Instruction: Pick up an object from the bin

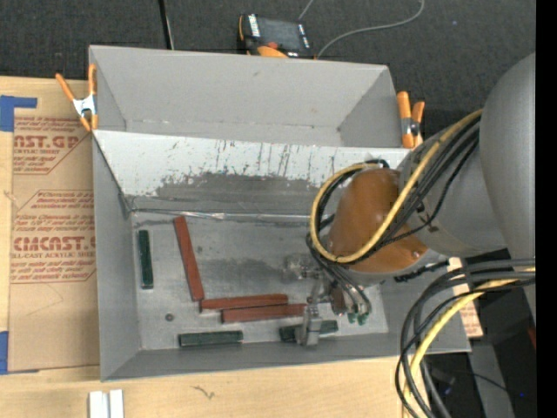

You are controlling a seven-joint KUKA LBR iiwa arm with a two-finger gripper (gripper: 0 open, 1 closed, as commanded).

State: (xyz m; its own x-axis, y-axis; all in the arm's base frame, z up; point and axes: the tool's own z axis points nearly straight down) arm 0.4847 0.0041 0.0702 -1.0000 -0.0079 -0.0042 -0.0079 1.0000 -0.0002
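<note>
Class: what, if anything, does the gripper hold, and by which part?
It cannot be told. The gripper is down over the middle of a short dark green bar lying on the bin floor.

red-brown strip (187, 258): long, lies aslant | dark green bar (144, 259): left of strip, apart from it, lengthwise up the view | two red-brown bars (244, 303): at strip's lower end, side by side, running right | dark green stick (210, 340): below strip's lower end, level | black-and-orange device (274, 35): well above strip
</note>
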